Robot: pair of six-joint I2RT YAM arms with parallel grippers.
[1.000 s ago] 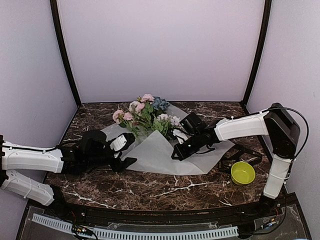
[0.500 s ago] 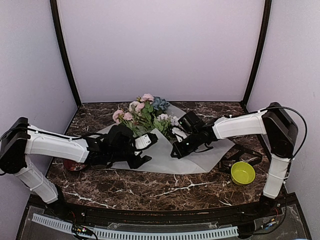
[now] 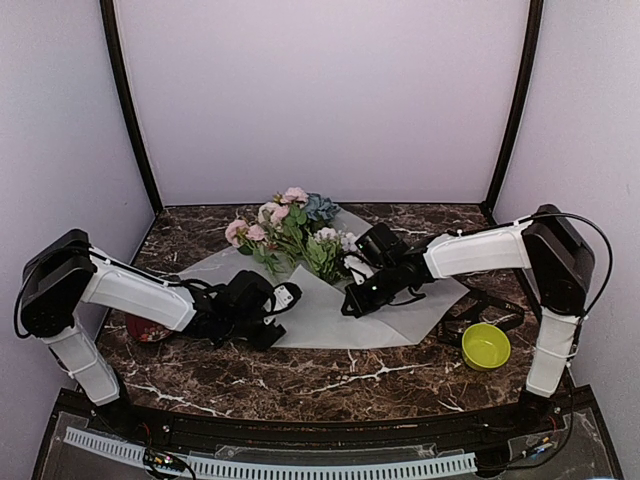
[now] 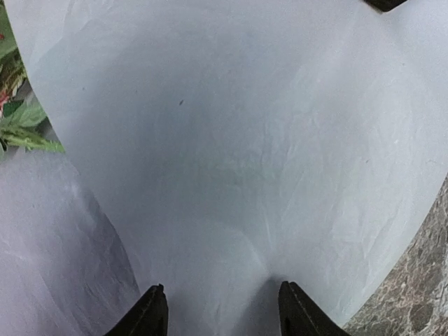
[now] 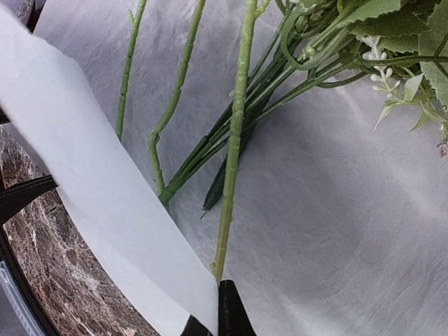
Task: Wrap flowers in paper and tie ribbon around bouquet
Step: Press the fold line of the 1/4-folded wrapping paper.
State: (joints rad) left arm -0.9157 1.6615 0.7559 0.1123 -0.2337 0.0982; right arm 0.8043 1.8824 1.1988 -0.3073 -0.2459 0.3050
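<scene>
Left edge, top view: dark red object (image 3: 140, 328) on the counter (image 3: 330, 380), mostly hidden behind the left arm

Left arm reaches low across the counter toward the right. Left pincer (image 3: 288, 314) sits at the near-left edge of the paper (image 3: 330, 318). Wrist view: left pincer (image 4: 224, 311) released, the two fingertips (image 4: 150, 315) standing apart with a curved fold of paper (image 4: 245, 140) between and beyond them; not clamped on it

Paper: frosted white sheet lying on the counter at centre, one flap folded over toward the middle

Flowers (image 3: 290, 232): lying on the paper's far-left part. Long axis diagonal in the top view, with pink, white and blue-grey blooms pointing far-left and stems pointing near-right, toward the right pincer. Lower stems hidden under the flap in that view

Right wrist view: stems (image 5: 238, 140) run from the leaves at upper right down to lower left across the paper (image 5: 336, 210). One thick stem ends just beside the fingertips

Right pincer (image 3: 347, 308) is low over the paper's centre, just right of the stems. Wrist view: right pincer (image 5: 215, 315) clenched on the edge of the paper, a white strip of the lifted flap running from upper left down into the tips

Ribbon (image 3: 512, 316): black, in loose loops on the counter right of the paper, beside the right arm

Yellow-green bowl (image 3: 486, 346): on the counter, near right, just beside the ribbon, apart from the paper
</scene>
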